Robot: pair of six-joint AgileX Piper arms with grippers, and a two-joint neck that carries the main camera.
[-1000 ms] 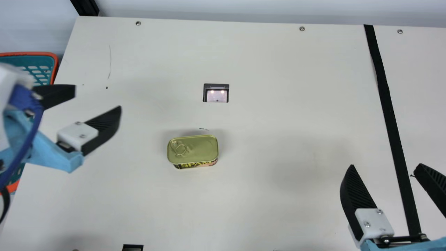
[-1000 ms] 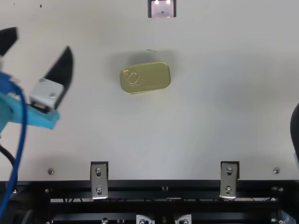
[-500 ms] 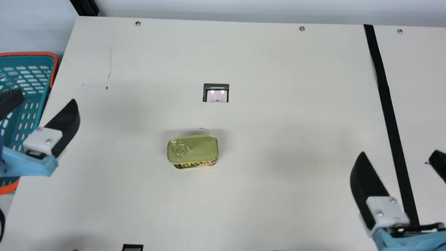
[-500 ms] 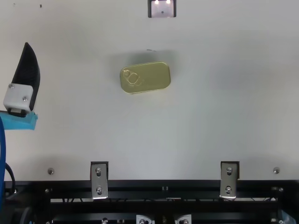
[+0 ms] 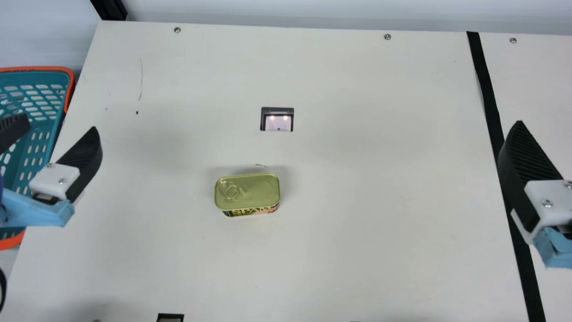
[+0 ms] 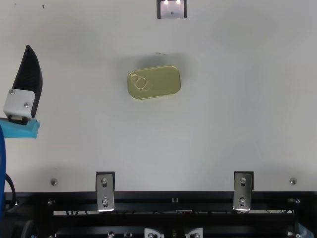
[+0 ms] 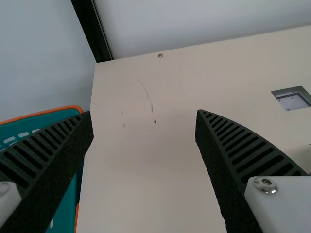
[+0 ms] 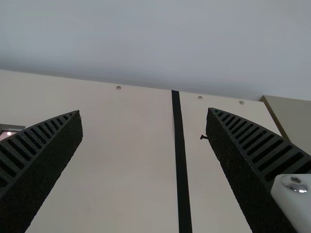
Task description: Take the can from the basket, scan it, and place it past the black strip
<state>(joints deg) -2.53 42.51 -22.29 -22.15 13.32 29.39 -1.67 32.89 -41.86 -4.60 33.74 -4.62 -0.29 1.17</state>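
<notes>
1. The can (image 5: pixel 247 192) lies flat on the cream surface (image 5: pixel 357 246), between the basket (image 5: pixel 65 69) and the black strip (image 5: pixel 493 116); its gold lid faces up, with the pull ring (image 5: pixel 232 192) near its left end in the main view
2. The scanner (image 5: pixel 277 120) is set into the surface on the far side of the can, apart from it, with two small lights glowing
3. The left gripper (image 5: pixel 61 123) is open, its two ribbed fingers wide apart; in the main view it hangs at the left, partly over the teal basket with the orange rim
4. The right gripper (image 5: pixel 529 172) is open too; its fingers stand apart in the right wrist view, with the strip running through the gap between them
5. Screws (image 5: pixel 177 30) dot the far edge of the surface, and metal brackets (image 6: pixel 104 191) sit along its near edge
</notes>
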